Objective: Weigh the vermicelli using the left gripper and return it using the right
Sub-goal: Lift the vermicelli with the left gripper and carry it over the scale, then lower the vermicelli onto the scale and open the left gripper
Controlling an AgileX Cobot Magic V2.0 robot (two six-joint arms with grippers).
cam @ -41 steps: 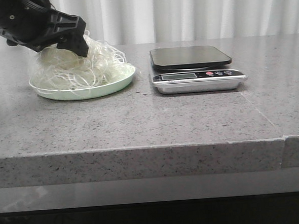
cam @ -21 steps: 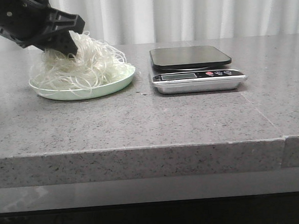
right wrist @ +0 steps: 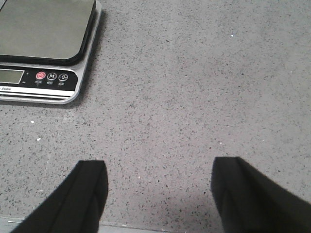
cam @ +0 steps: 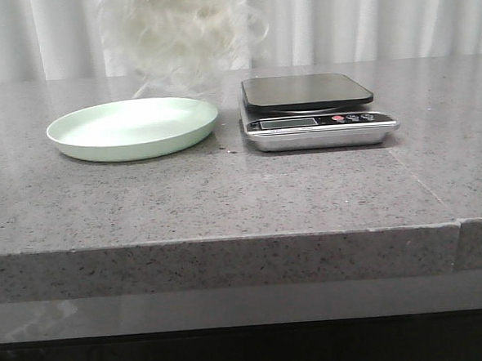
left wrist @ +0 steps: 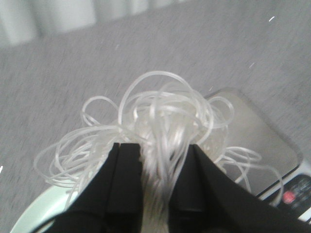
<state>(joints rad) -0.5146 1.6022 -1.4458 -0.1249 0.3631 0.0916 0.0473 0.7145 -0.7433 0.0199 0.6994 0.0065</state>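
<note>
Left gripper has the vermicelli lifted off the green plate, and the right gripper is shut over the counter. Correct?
Not quite: the right gripper is open, its fingers spread wide over bare counter in the right wrist view. The rest stands: the left gripper holds the vermicelli above the empty green plate.

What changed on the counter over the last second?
The left gripper, shut on the puffy mass of translucent white vermicelli, lifted it off the pale green plate, up and toward the black-topped kitchen scale. Plate, now bare, and scale stayed put.
</note>
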